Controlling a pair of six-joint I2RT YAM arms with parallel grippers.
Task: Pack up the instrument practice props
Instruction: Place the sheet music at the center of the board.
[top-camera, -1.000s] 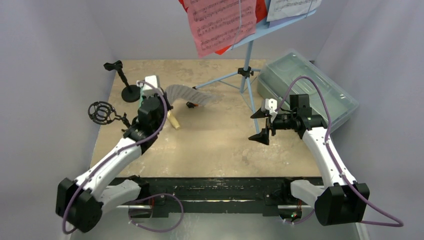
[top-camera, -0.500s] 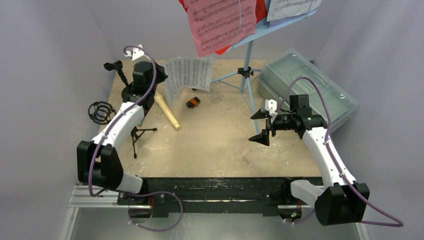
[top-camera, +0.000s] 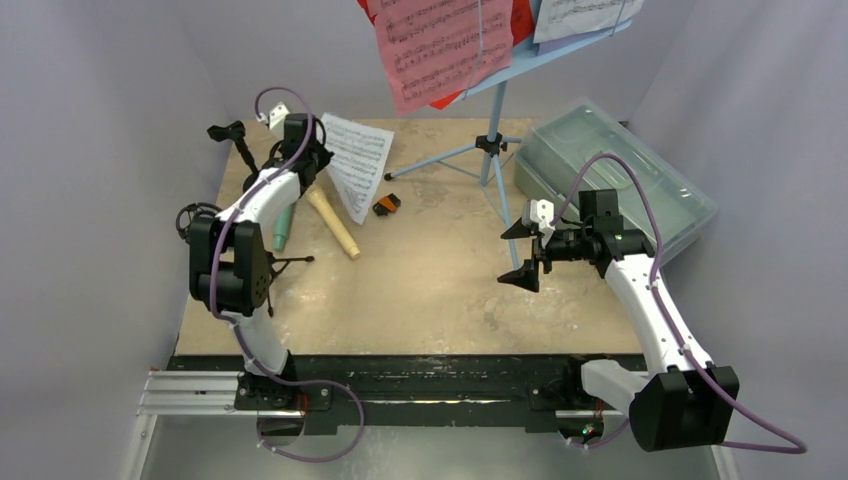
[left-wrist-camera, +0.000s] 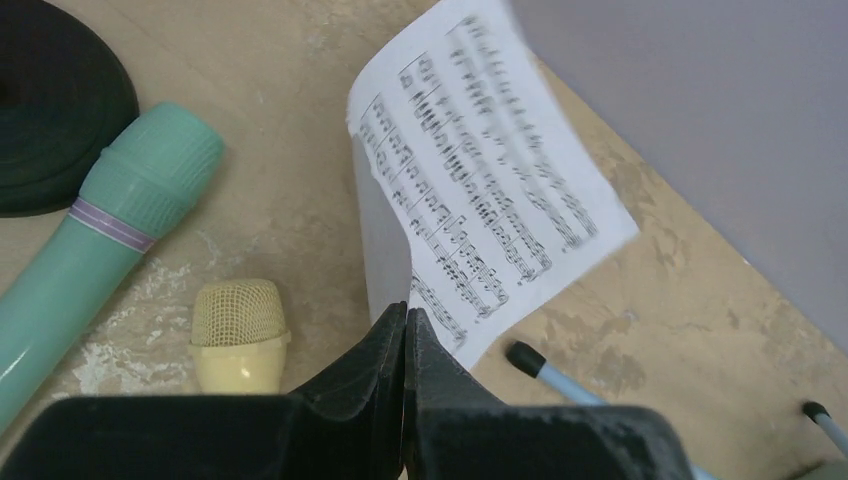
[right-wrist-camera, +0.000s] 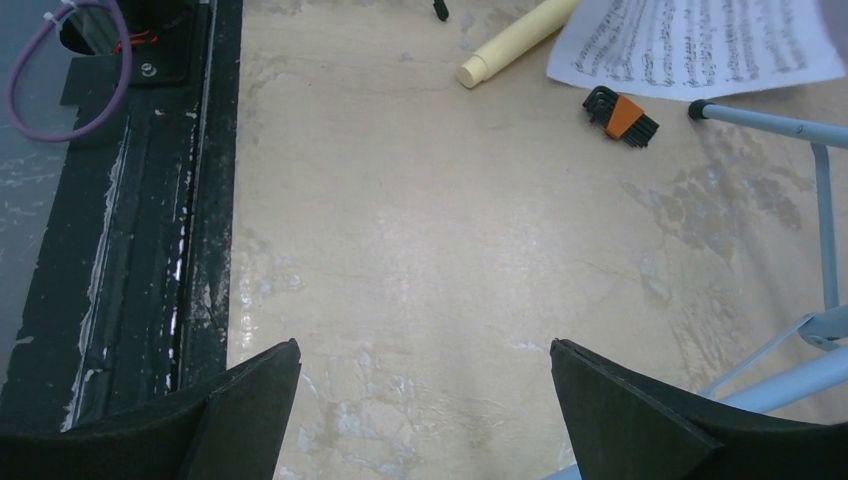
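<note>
Looking across the worktop (top-camera: 420, 290), the biggest thing is the translucent plastic box (top-camera: 640, 190), just right of the light-blue music rack (top-camera: 497, 120), presumably where everything will go. The rack stands upright on its tripod legs at the back, and its shelf carries a pink sheet (top-camera: 440, 45) with a red sheet (top-camera: 520, 20) behind it and a pale sheet (top-camera: 585, 15) at its right end, so none of that load is packed yet.

Well left of the rack, the left tool (left-wrist-camera: 405, 325) has its jaws pressed together on the left edge of a white sheet (left-wrist-camera: 490, 190). It holds the paper up off the surface so that it hangs free; an edge pinch is about the only way to carry something so thin. On the rack's near right side, the right tool (right-wrist-camera: 422, 345) hovers with its jaws spread wide, holding nothing, and seems to be waiting its turn.

Below the lifted sheet, left of the rack, the teal microphone (left-wrist-camera: 100, 230) and beige microphone (left-wrist-camera: 240, 335) lie flat beside the round-base pole (top-camera: 240, 140). The black tripod (top-camera: 275, 270) lies nearer the arms. A small orange-and-black hex key set (right-wrist-camera: 620, 112) rests near the rack's left foot.
</note>
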